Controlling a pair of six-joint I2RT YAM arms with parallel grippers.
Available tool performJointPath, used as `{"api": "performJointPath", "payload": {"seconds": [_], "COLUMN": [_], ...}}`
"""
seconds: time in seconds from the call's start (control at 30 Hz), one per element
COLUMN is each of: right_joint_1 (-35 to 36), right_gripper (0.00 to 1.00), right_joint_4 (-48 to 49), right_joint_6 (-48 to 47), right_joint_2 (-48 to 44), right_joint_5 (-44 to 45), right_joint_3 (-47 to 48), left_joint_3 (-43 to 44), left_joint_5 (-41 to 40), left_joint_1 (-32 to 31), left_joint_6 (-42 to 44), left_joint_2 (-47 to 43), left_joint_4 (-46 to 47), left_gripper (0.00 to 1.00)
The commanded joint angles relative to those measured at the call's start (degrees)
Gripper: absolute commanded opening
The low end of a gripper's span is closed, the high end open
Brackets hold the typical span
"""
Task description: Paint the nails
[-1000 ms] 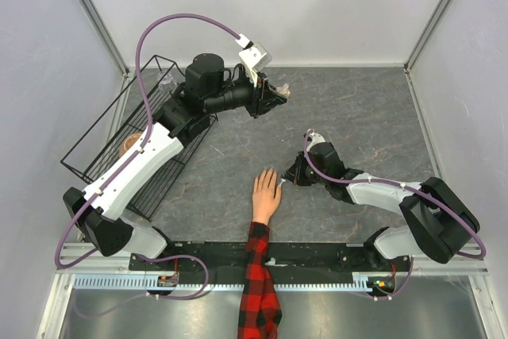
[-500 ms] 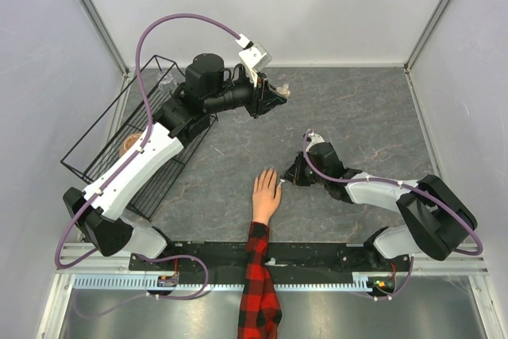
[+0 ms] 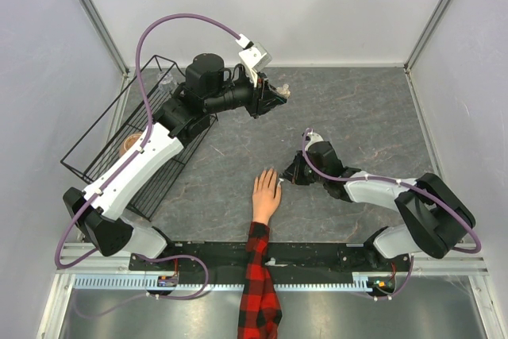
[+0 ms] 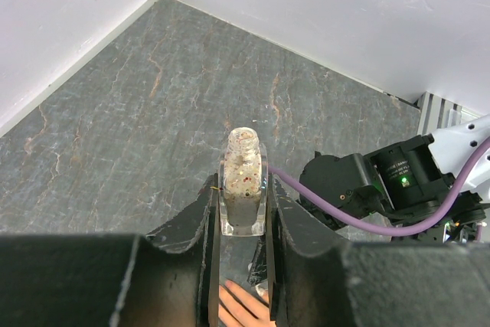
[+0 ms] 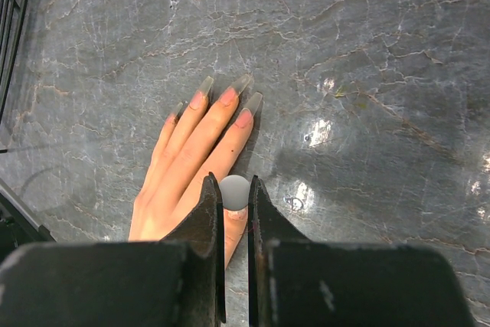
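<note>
Right arm at the painting step, seen from above and from both wrists. I am holding my right end effector (image 5: pixel 233 186) clamped on a round grey cap (image 5: pixel 235 192), which I am taking to be the brush handle; the brush itself is hidden below it. I am hovering at the right-hand edge of the mannequin hand (image 5: pixel 191 162), which is lying flat, palm down, on the bench (image 3: pixel 357 109), its plaid sleeve (image 3: pixel 258 275) trailing back over the near edge between my two bases. The hand's long axis is running away from the bases, so the nails (image 5: pixel 227 97), showing pinkish at the tips of the long fingers, are lying ahead of my right fingers and slightly to my left in the wrist view. One digit is sitting directly under the cap, but I cannot tell whether the brush is touching it. My left end effector (image 4: pixel 243 201) is gripping the uncapped polish bottle (image 4: pixel 243 178) upright, raised over the far part of the bench and well apart from the hand. The right arm is therefore the nearer one, and I am judging that the coming stroke calls for a short reach forward along the fingers rather than across them.
</note>
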Motion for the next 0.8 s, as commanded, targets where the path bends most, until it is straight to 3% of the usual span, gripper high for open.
{"api": "performJointPath", "payload": {"seconds": [0.0,0.77], "right_joint_1": [-0.06,-0.24], "right_gripper": [0.00,0.00], "right_joint_4": [1.87,0.99], "right_joint_6": [0.00,-0.26], "right_joint_2": [0.68,2.09], "right_joint_5": [0.47,3.19], "right_joint_3": [2.23,3.82], "left_joint_3": [2.16,2.42], "left_joint_5": [-0.89,-0.63], "left_joint_1": [-0.20,-0.02], "left_joint_6": [0.73,1.61], "left_joint_2": [-1.09,-1.00], "left_joint_4": [0.38,-0.68], "left_gripper": [0.02,0.02]}}
